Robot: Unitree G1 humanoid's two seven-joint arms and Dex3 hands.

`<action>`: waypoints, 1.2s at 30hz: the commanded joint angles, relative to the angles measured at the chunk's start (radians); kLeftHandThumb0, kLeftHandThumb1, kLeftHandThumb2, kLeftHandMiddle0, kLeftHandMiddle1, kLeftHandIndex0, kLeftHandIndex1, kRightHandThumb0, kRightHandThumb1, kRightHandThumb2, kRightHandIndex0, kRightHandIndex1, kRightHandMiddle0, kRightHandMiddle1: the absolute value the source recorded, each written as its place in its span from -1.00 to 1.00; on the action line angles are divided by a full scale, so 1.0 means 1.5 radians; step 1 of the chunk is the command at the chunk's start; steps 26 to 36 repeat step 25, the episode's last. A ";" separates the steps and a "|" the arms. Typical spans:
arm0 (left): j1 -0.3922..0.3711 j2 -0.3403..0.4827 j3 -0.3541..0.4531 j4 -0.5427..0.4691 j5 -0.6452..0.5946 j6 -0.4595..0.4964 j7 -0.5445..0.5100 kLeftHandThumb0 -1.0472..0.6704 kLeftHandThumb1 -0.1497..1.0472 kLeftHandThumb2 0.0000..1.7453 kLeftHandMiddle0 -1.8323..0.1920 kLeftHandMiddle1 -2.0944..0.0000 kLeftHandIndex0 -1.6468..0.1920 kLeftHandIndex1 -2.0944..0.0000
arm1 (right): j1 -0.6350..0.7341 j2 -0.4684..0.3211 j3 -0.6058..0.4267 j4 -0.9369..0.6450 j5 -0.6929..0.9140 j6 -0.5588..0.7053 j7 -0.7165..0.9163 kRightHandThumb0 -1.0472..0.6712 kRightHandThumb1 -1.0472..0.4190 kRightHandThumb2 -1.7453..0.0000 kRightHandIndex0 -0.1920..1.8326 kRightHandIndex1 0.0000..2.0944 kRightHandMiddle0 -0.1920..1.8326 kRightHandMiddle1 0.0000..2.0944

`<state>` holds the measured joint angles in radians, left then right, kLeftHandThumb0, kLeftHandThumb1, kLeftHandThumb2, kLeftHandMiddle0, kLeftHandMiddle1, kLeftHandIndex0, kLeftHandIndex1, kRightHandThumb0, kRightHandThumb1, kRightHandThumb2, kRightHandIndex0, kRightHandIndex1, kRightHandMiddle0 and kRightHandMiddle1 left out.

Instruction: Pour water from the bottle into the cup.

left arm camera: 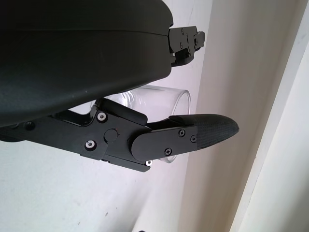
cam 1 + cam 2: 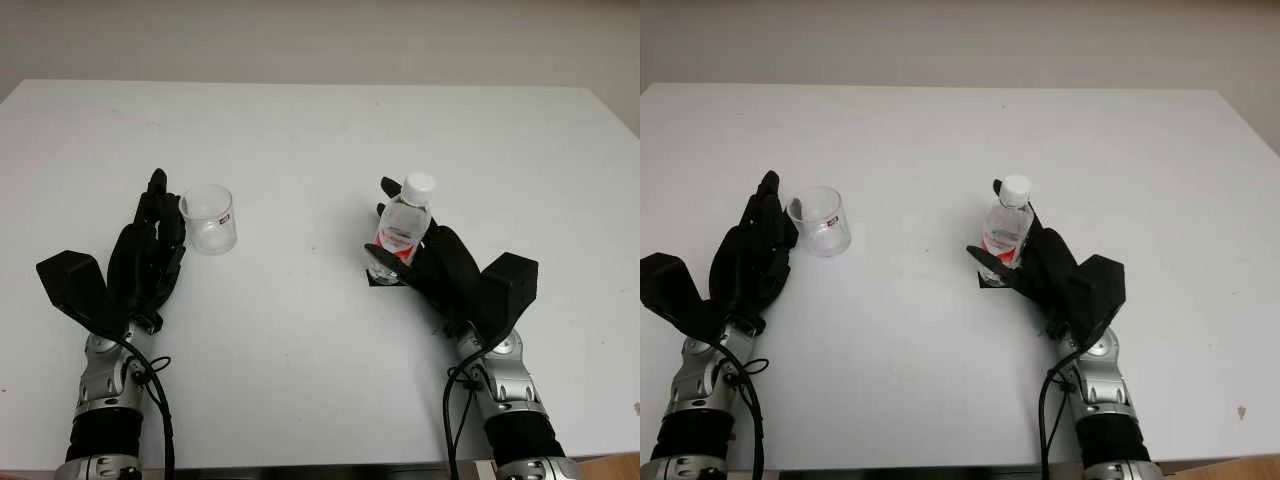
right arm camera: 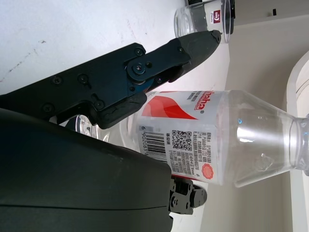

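Right hand (image 2: 440, 262) wrapped around capped bottle (image 2: 404, 225) at 3 o'clock; left hand (image 2: 145, 255) open beside cup (image 2: 209, 219); pouring unstarted.

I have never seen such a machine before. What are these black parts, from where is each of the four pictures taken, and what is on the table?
The black parts are the two hands of a humanoid robot. Two pictures come from a stereo camera on its head, looking down at a white table; the arms enter from the bottom edge. The other two come from cameras at the wrists, very close to each hand, and they are turned sideways.

On the table stand two things: a clear cup and a small bottle with a white cap and a red label, upright, cap still on.

The right hand is at the bottle, with fingers around its lower part; the right wrist view shows the label close up. The left hand is beside the cup. The left wrist view shows the cup behind its fingers, but they do not grip it.
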<state>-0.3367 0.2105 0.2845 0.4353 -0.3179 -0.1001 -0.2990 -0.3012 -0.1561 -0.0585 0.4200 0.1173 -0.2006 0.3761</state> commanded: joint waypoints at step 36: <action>0.003 0.008 0.004 -0.002 -0.002 0.006 -0.009 -0.66 1.00 -0.41 0.92 0.95 0.90 0.95 | 0.054 -0.034 -0.009 -0.019 -0.061 -0.105 -0.075 -0.92 -0.83 0.94 -1.00 -1.00 -1.00 -1.00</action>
